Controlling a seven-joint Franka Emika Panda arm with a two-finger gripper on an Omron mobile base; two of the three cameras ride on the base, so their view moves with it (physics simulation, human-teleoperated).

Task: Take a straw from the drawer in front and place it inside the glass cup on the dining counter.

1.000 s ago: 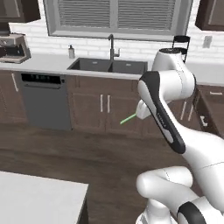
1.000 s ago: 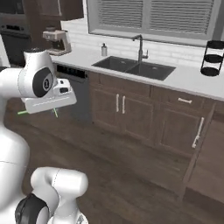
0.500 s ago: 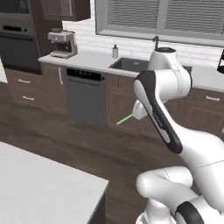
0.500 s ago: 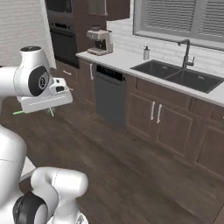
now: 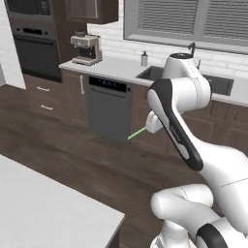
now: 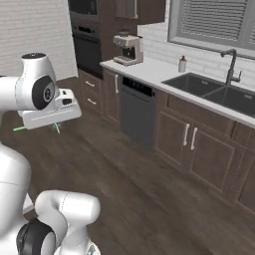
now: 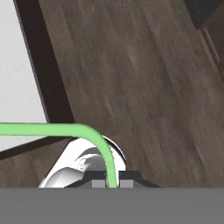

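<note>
The claw (image 7: 113,183) is clamped on the straw (image 7: 52,130), its two dark tips pressed against the green stick from either side at the bottom of the hand view. In that view the straw rises between the tips, bends, and runs off to the left edge. From the left base view the straw (image 5: 137,133) sticks out to the left of the white arm, held in the air above the dark wooden floor (image 5: 97,164) and in front of the grey dishwasher (image 5: 108,107). In the right base view a short green end (image 6: 20,128) shows just left of the white hand.

The white top of the table (image 5: 43,213) fills the near left corner of the left base view, well below the straw; its white surface and dark edge (image 7: 43,78) also show on the left of the hand view.

Along the far wall runs a white counter (image 6: 149,69) carrying a coffee machine (image 6: 127,47), a small bottle (image 6: 183,63) and a sink (image 6: 209,89) with a dark tap. A black oven (image 5: 31,43) stands at the far left.
</note>
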